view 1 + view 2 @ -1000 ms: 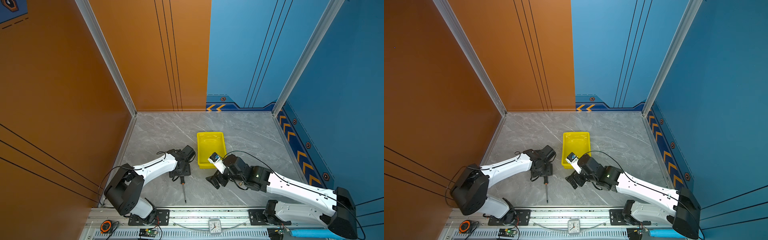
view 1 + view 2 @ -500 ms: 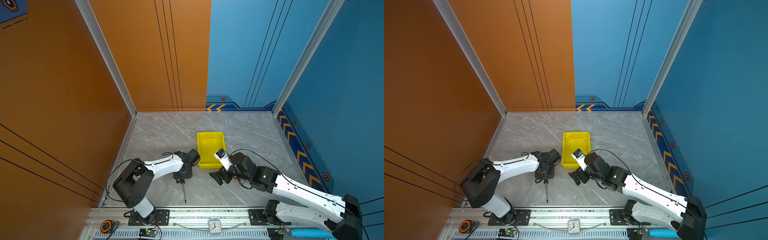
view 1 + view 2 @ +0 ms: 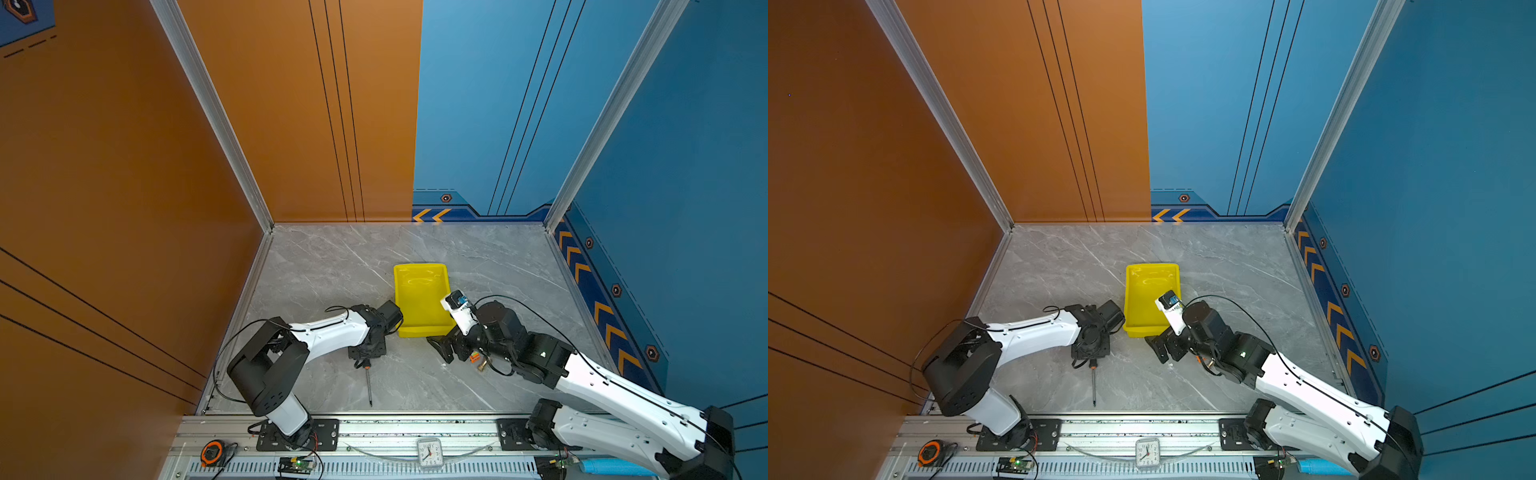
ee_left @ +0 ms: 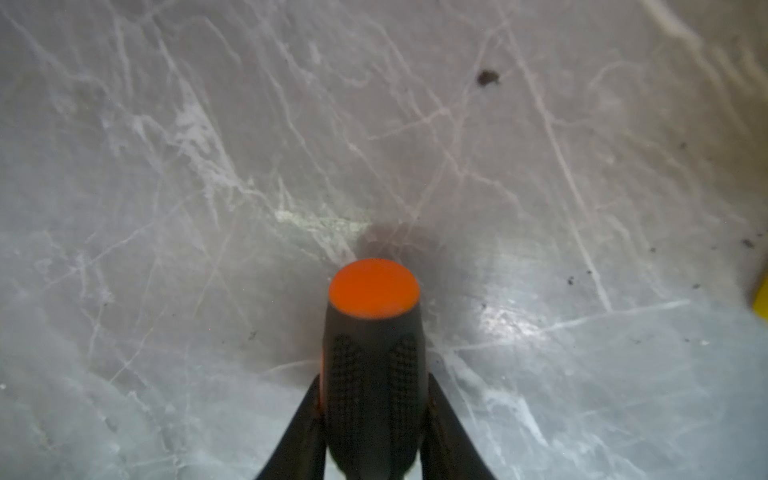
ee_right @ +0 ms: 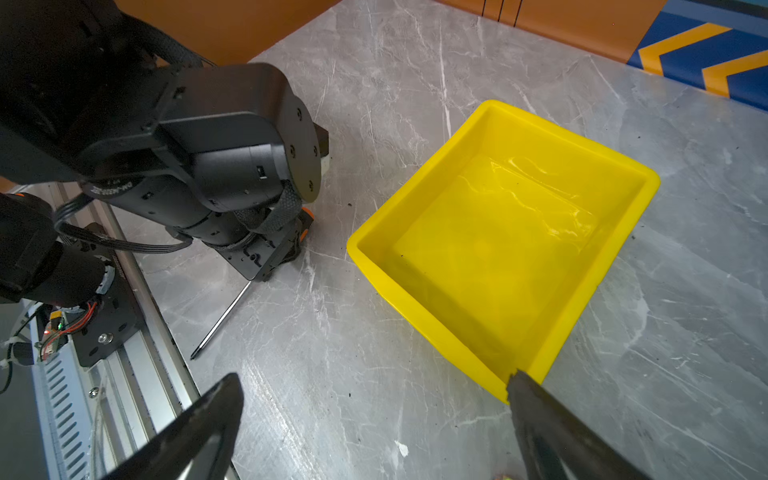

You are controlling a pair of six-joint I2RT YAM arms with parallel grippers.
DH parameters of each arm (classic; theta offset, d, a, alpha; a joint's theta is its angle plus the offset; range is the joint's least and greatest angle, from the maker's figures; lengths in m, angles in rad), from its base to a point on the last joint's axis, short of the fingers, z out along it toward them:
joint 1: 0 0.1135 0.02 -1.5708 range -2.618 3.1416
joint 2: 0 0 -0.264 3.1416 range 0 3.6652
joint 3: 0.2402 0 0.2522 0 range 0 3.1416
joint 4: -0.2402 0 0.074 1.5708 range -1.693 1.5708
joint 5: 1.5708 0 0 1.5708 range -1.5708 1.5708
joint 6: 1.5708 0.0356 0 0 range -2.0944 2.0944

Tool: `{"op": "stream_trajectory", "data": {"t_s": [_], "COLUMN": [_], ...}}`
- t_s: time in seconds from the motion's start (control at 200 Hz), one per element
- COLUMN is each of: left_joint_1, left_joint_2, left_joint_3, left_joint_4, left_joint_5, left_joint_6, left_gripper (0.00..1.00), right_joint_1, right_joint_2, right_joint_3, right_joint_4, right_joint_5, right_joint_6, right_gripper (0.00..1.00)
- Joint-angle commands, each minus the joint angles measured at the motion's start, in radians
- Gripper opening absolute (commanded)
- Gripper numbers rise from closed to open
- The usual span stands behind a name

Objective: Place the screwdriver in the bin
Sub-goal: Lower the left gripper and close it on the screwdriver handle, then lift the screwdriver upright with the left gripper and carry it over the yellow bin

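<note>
The screwdriver (image 3: 368, 384) (image 3: 1094, 386) lies on the grey marble floor, its thin shaft pointing toward the front rail. My left gripper (image 3: 365, 354) (image 3: 1090, 353) stands over its handle. In the left wrist view the left gripper (image 4: 374, 384) is shut on the black handle (image 4: 374, 365), whose orange end cap faces the camera. The yellow bin (image 3: 419, 299) (image 3: 1148, 291) (image 5: 498, 232) sits empty just beyond and to the right. My right gripper (image 3: 444, 349) (image 3: 1160, 348) (image 5: 370, 415) hangs open at the bin's near corner, holding nothing. The right wrist view also shows the shaft (image 5: 222, 320).
A small green-and-orange toy (image 3: 474, 356) and a brass fitting (image 3: 482, 367) lie on the floor under my right wrist. A clock (image 3: 429, 453) and a tape measure (image 3: 212, 452) sit on the front rail. Orange and blue walls enclose the floor.
The left gripper has come down and shut on the screwdriver handle. The right gripper has shifted a little to the right, staying open by the bin's near corner.
</note>
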Motion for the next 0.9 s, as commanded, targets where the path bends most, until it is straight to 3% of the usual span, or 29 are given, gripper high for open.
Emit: {"op": "stream_trajectory", "data": {"t_s": [0.0, 0.305, 0.566, 0.896], "left_joint_1": [-0.011, 0.02, 0.124, 0.111], "left_joint_2": [-0.048, -0.092, -0.093, 0.274], "left_joint_3": [0.017, 0.206, 0.455, 0.96], "left_joint_4": [-0.065, -0.207, -0.256, -0.254], "left_joint_5": [-0.072, -0.149, -0.098, 0.004], "left_joint_6": [-0.022, 0.098, 0.276, 0.345], "left_gripper": [0.0, 0.0, 0.0, 0.0], "right_joint_1": [-0.01, -0.023, -0.089, -0.308], "right_joint_2": [-0.061, -0.079, -0.058, -0.023], "right_joint_3": [-0.011, -0.004, 0.027, 0.039], "right_joint_4": [-0.049, -0.064, -0.089, -0.075], "right_joint_5": [0.0, -0.016, -0.035, -0.048], "right_joint_6": [-0.009, 0.007, -0.03, -0.021], "right_gripper": [1.0, 1.0, 1.0, 1.0]}}
